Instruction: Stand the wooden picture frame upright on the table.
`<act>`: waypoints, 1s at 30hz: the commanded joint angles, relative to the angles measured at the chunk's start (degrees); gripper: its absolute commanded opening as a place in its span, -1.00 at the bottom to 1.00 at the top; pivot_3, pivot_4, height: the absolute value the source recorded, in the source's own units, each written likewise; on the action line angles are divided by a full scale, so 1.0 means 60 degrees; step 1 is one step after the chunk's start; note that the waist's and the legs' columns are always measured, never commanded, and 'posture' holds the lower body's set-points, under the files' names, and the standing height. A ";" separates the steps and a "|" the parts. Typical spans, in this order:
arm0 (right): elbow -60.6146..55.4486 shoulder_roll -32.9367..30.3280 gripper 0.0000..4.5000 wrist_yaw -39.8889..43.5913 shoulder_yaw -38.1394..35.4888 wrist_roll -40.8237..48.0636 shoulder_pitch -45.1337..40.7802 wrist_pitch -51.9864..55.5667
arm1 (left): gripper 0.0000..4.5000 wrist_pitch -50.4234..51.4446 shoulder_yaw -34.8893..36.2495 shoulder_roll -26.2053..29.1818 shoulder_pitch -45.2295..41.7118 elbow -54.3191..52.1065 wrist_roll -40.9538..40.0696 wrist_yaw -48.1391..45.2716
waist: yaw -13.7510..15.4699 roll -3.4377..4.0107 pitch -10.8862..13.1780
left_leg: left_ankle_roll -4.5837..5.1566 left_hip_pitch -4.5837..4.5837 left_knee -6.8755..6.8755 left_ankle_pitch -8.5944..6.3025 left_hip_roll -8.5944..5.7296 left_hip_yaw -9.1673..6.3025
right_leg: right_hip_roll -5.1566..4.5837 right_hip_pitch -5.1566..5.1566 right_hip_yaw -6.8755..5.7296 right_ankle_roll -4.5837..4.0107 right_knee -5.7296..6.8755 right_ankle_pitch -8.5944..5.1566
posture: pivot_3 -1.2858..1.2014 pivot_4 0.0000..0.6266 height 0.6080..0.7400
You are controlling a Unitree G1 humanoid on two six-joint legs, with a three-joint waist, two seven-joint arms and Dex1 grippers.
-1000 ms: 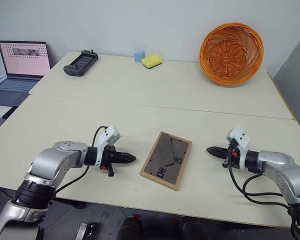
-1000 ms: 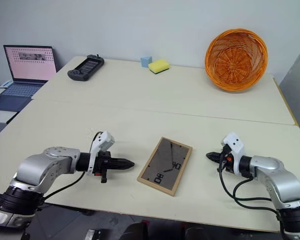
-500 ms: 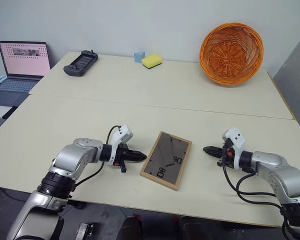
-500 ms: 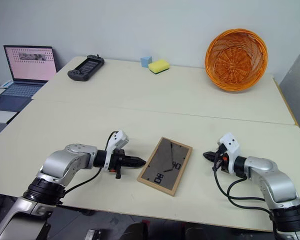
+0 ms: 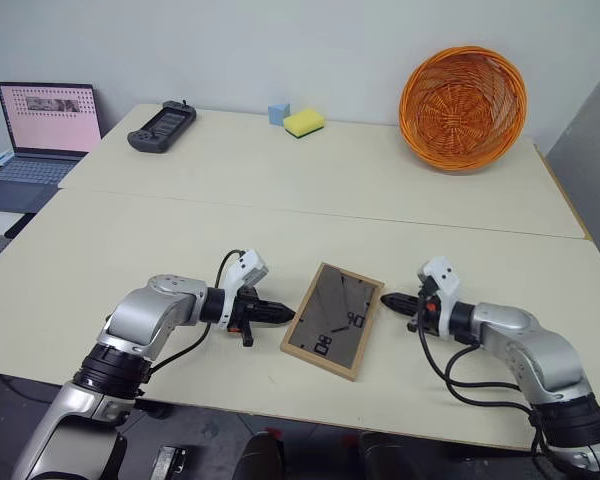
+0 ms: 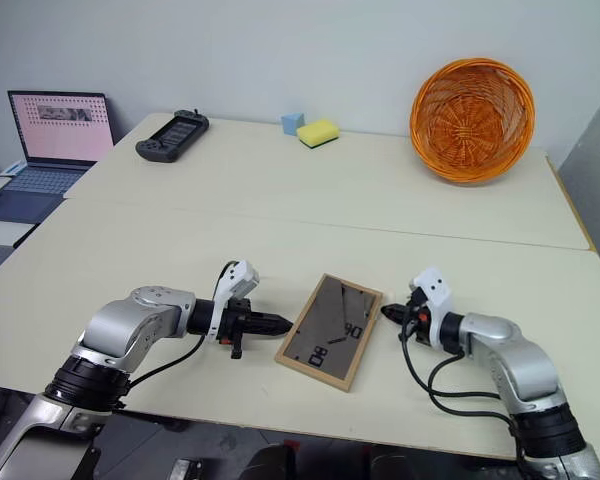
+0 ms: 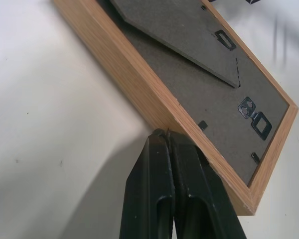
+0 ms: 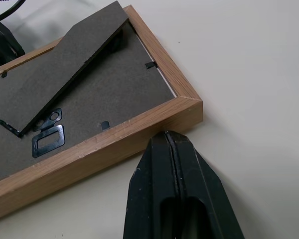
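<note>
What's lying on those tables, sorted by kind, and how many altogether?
Wooden picture frame: 1
Orange wicker basket: 1
Yellow sponge: 1
Blue cube: 1
Dark handheld controller: 1
Laptop: 1
Total: 6

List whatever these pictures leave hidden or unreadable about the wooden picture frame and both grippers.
- Wooden picture frame: its picture side lies against the pale cream table, so the frame's own dark grey back panel hides it.
- Left gripper: left wrist view, shut tips sit at the frame's edge; actual contact is unclear.
- Right gripper: right wrist view, the tips' own bulk hides any gap to the frame's edge.
</note>
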 commanded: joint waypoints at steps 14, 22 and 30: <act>0.0948 0.0317 -1.00 0.0206 0.0122 -0.0418 -0.0863 -0.0524 | -0.97 0.0611 0.0754 -0.0077 0.0627 -0.1268 -0.0496 0.0731 | -0.0033 0.0000 0.0000 | 0.0000 -0.0003 0.0017 0.0000 0.0000 -0.0003 | 0.0000 0.0000 0.0000 0.0000 0.0014 0.0000 | 0.03 -0.52 1.00; 0.0090 -0.0609 -1.00 0.0506 -0.0326 -0.0322 -0.0062 -0.0348 | -0.97 0.2082 0.2075 0.0379 0.0215 -0.0806 -0.1285 0.1109 | -0.0060 0.0002 0.0001 | 0.0000 -0.0005 0.0020 -0.0001 -0.0001 -0.0004 | -0.0001 -0.0003 -0.0001 0.0001 0.0019 0.0000 | 0.03 -0.52 1.00; -0.1675 -0.1519 -1.00 0.0864 -0.0814 0.0429 0.1014 0.0625 | -0.97 0.7617 0.4607 -0.1085 -0.0631 0.0572 -0.4774 0.4186 | -0.0151 0.0002 0.0001 | 0.0008 -0.0041 0.0056 -0.0005 -0.0011 -0.0049 | 0.0001 -0.0004 -0.0037 0.0007 0.0027 -0.0004 | 0.03 -0.52 1.00</act>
